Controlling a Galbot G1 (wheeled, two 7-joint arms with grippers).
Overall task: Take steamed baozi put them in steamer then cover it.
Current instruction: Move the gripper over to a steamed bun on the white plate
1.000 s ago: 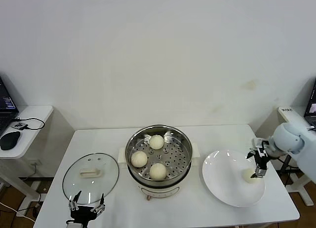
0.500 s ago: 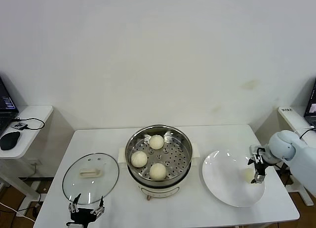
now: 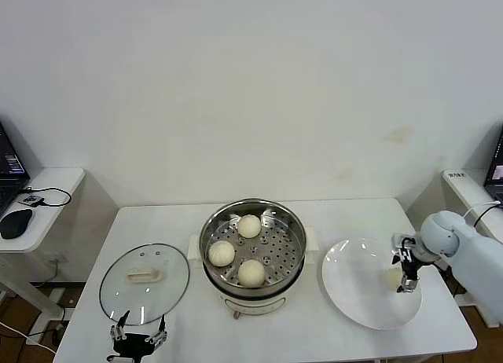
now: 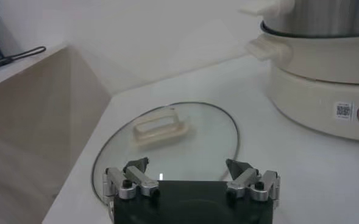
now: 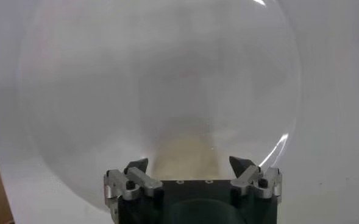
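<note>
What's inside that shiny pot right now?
Three baozi sit on the perforated tray inside the steamer. What lies beneath the tray is hidden. The cover lies off to the side on the table.

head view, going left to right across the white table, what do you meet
Cover with the left tool at its near edge → steamer holding three baozi → white plate → right tool at the fourth baozi.

table (image 3: 330,331): white, bearing everything
plate (image 3: 354,296): white, right side of table
side desk (image 3: 43,182): left, with mouse (image 3: 14,222) and cable (image 3: 49,194)
</note>
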